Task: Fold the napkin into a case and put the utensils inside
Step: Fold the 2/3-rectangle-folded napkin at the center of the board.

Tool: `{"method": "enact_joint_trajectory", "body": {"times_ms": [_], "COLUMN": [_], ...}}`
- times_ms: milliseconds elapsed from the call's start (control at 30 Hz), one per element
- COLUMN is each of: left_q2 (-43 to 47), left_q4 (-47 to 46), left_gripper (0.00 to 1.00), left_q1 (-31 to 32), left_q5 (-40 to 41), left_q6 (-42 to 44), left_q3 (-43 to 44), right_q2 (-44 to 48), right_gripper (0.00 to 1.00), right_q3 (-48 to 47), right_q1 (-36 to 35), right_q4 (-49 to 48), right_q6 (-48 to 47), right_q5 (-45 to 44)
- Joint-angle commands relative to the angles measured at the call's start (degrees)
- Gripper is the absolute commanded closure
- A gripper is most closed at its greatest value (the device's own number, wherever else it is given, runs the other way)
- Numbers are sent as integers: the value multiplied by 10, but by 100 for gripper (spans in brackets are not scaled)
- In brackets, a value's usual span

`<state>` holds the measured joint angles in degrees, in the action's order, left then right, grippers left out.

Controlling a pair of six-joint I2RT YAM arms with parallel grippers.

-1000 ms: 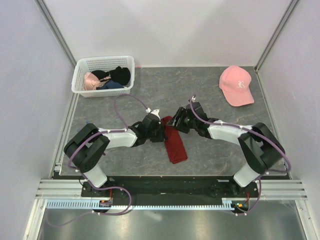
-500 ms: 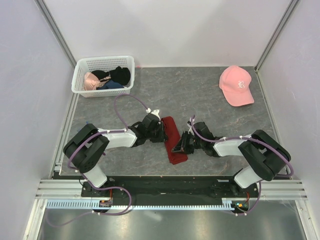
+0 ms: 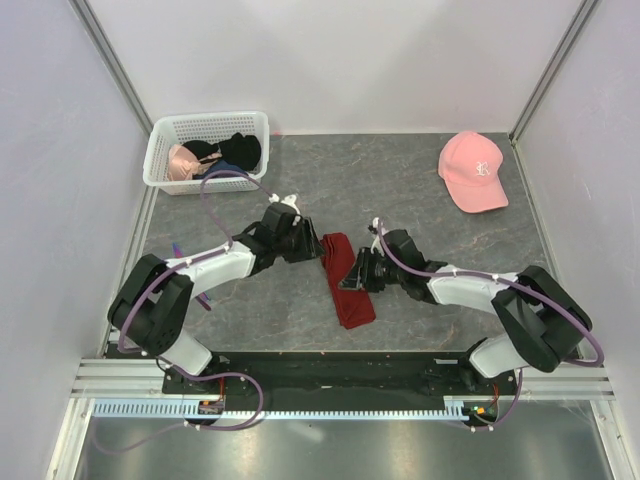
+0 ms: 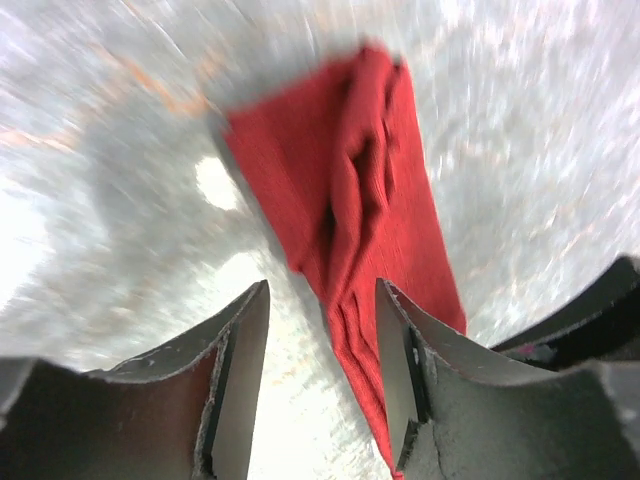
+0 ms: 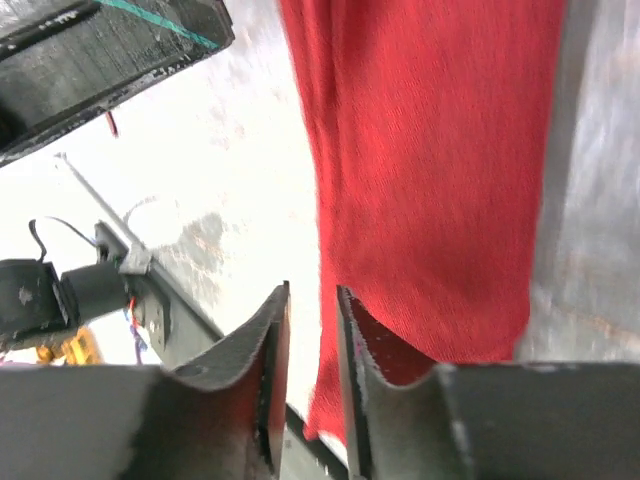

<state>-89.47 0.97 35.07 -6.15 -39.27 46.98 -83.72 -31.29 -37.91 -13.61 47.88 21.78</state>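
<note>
The dark red napkin (image 3: 345, 280) lies as a narrow folded strip in the middle of the table, wrinkled at its far end. My left gripper (image 3: 308, 247) is open and empty just left of the strip's far end, which shows past its jaws in the left wrist view (image 4: 350, 190). My right gripper (image 3: 357, 273) hovers over the strip, toward its left edge, with its jaws only narrowly apart and nothing between them; the cloth fills the right wrist view (image 5: 430, 170). Colored utensils lie at the left of the table, partly behind my left arm.
A white basket (image 3: 160, 165) with black and pink garments stands at the back left. A pink cap (image 3: 472, 170) lies at the back right. The enclosure walls close in the table on three sides.
My left gripper has pulled back and to the left, off the napkin's far end. My right gripper swung from the far end down along the strip and now has its fingertips over it, toward its left edge.
</note>
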Motion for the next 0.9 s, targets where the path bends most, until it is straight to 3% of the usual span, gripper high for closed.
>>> {"method": "enact_joint_trajectory", "body": {"times_ms": [0, 100, 233, 400, 633, 867], "left_q2": [31, 29, 36, 54, 62, 65], "left_q4": [12, 6, -4, -8, -25, -40], "left_gripper": [51, 58, 60, 61, 62, 65], "left_q1": [-33, -56, -69, -70, -71, -72], "left_q5": [-20, -46, -57, -68, -67, -68], "left_q6": [25, 16, 8, 8, 9, -5], "left_q3": [28, 31, 22, 1, -32, -47], "right_q2": [-12, -47, -114, -152, -163, -187], "right_gripper": [65, 59, 46, 39, 38, 45], "right_q3": [-83, -144, -222, -281, -303, -323], "right_q1": [3, 5, 5, 4, 3, -8], "right_q4": [48, 74, 109, 134, 161, 158], "right_q6": [-66, -104, -144, -166, -180, -180], "right_q5": [-48, -76, -103, -133, -155, -158]}}
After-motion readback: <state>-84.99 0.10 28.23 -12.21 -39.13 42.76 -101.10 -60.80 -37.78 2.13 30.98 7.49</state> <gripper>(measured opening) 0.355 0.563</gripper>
